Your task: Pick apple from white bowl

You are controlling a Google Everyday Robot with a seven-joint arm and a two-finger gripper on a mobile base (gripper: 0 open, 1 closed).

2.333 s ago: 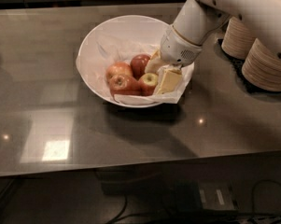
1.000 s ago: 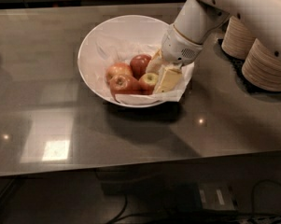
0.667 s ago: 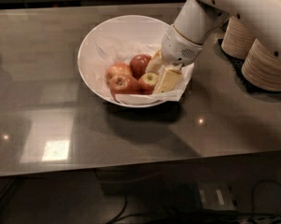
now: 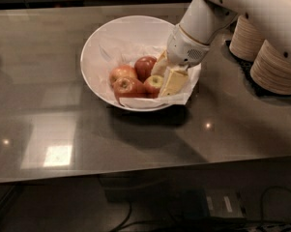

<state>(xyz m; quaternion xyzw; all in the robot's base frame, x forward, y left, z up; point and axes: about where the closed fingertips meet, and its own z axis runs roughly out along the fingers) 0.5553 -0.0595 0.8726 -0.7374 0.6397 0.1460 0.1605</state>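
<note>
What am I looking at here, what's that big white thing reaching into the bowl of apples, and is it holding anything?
There is one picture, looking down on a dark table; where the camera is mounted is not known. The big white thing is a robot's arm. At its end is the gripper, its grabbing tool, lowered into the right side of a white bowl lined with crinkled paper. Four apples lie in the bowl: the apple with a pale yellow patch right beside the gripper, a darker red apple behind it, and two red-orange apples to the left. I cannot tell whether anything is gripped yet. At the right edge stand stacks of beige paper bowls.
</note>
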